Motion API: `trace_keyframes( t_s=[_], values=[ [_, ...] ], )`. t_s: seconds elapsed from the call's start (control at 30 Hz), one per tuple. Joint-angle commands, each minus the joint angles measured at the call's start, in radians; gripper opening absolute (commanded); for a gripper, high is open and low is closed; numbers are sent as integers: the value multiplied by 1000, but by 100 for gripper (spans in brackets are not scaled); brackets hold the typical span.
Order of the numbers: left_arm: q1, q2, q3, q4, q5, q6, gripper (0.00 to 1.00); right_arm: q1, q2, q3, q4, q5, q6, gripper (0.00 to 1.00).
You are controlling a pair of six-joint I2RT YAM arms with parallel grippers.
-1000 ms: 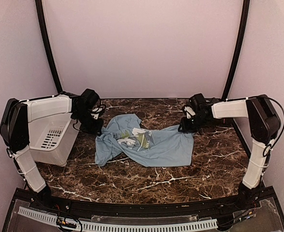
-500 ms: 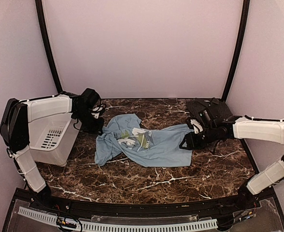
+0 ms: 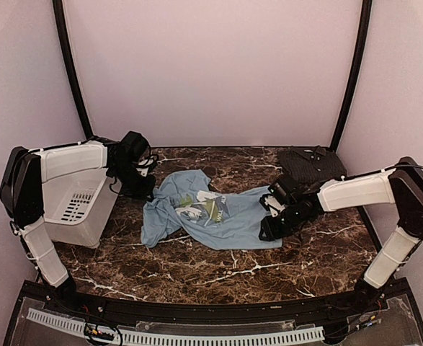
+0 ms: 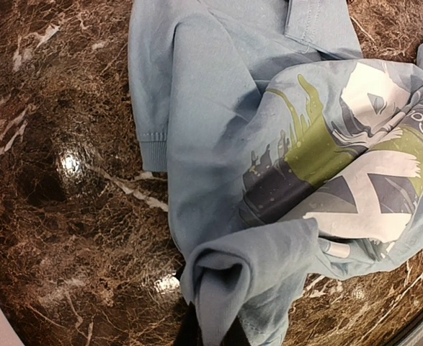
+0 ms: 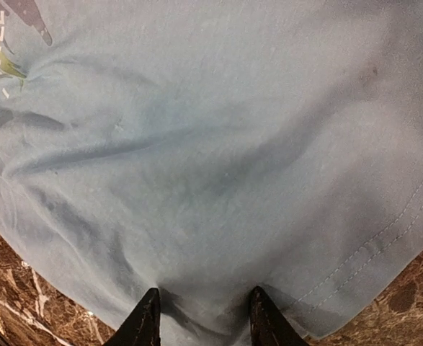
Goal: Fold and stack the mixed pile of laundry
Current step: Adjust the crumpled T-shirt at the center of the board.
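L pincer (image 3: pixel 143 192) is clamped on a bunched corner of the light blue T-shirt (image 3: pixel 222 216) at its back-left end, just beside the white bin (image 3: pixel 70 213). Tee lies crumpled mid table (image 3: pixel 197 270), print side up. R pincer (image 5: pixel 205 323) is low over the tee's near-right hem, fingers approx. half spread, cloth flat betw. them, nothing pinched. At the back-right corner, behind the R arm, the black shirt (image 3: pixel 310 164) lies folded in a flat, neat rectangle.
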Motion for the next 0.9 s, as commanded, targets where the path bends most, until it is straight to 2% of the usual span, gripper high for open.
trace_keyframes(
  t_s=[0.0, 0.03, 0.07, 0.1, 0.23, 0.37, 0.47, 0.6, 0.77, 0.87],
  values=[
    [-1, -50, 14, -1, 16, 7, 0, 42, 63, 18, -50, 106, 6, 29],
    [-1, -52, 12, -2, 17, 7, 0, 56, 63, 20, -66, 138, 15, 22],
    [-1, -60, 10, -2, 17, 8, 0, 70, 56, 17, -77, 153, 23, 7],
    [-1, -65, 4, 1, 18, 8, 0, 84, 44, 10, -82, 155, 31, 0],
    [-1, -99, -21, -2, 30, 11, 0, 159, -56, -8, -138, 175, 92, 0],
    [-2, -181, -66, -6, 57, 15, 0, 257, -249, 11, -254, 217, 182, 0],
    [-1, -263, -98, -15, 81, 31, 0, 268, -363, 12, -317, 196, 213, 0],
    [-1, -252, -57, -57, 77, 59, 0, 164, -347, 66, -368, 204, 123, 0],
    [2, -104, 55, -84, 13, 78, 0, -65, -164, 155, -258, 121, -36, 0],
    [5, -12, 139, -96, -4, 79, 0, -151, -26, 251, -192, 29, -99, 0]
  ],
)
